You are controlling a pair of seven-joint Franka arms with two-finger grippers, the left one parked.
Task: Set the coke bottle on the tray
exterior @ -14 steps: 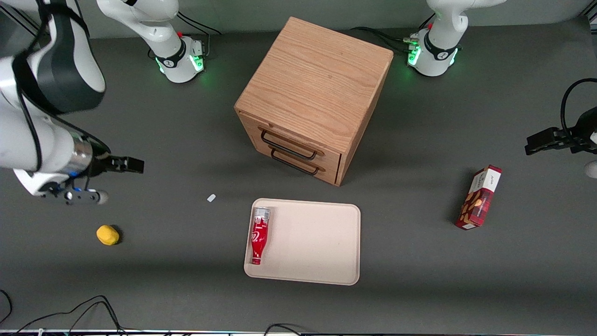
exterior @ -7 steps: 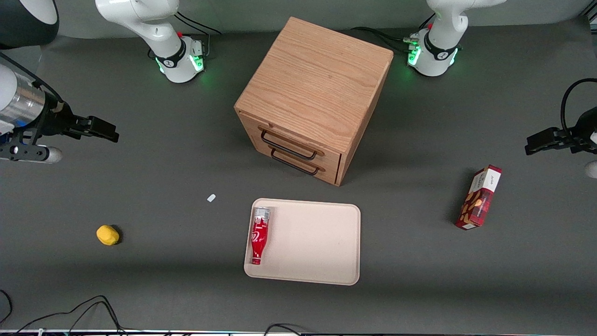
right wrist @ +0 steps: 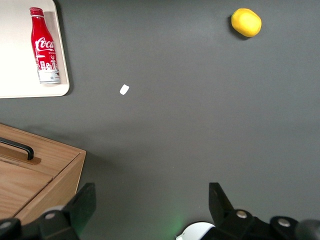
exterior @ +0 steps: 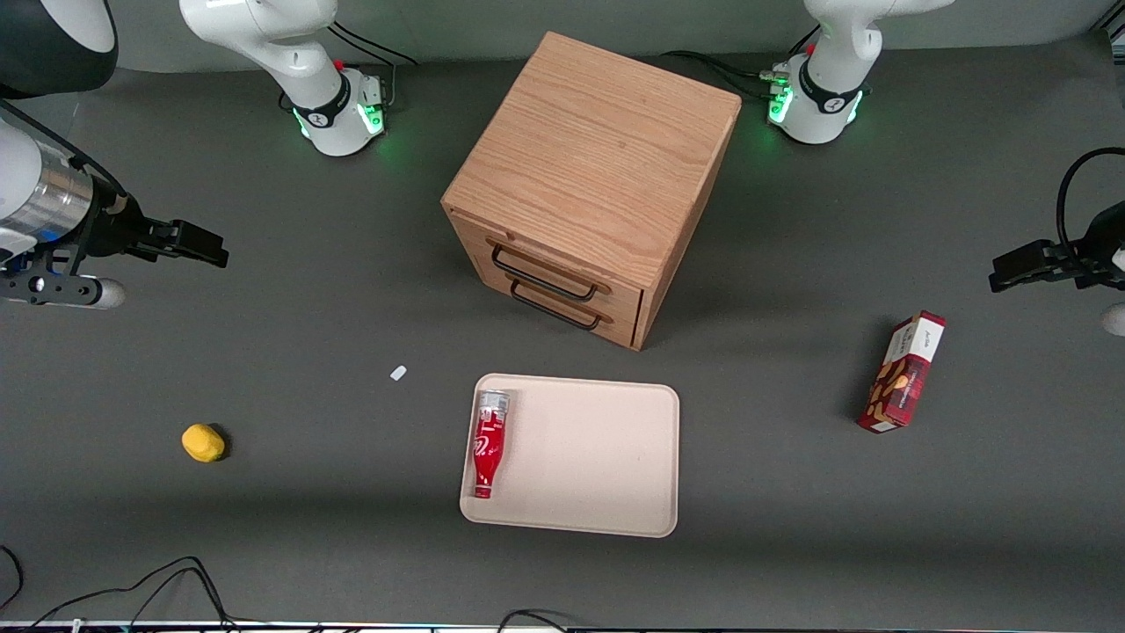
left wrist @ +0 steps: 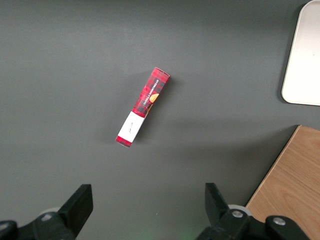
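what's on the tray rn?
Only the coke bottle, lying on its side along the tray's rim at the working arm's end; the rest is bare. The tool is open, far off above the table.

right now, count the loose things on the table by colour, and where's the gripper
red: 2 - coke bottle lying in the tray, snack box toward the parked arm's end
yellow: 1 - lemon-like object
white: 1 - small scrap
beige: 1 - the tray
wood: 1 - drawer cabinet
total: 6
gripper: open, empty, above bare table toward the working arm's end
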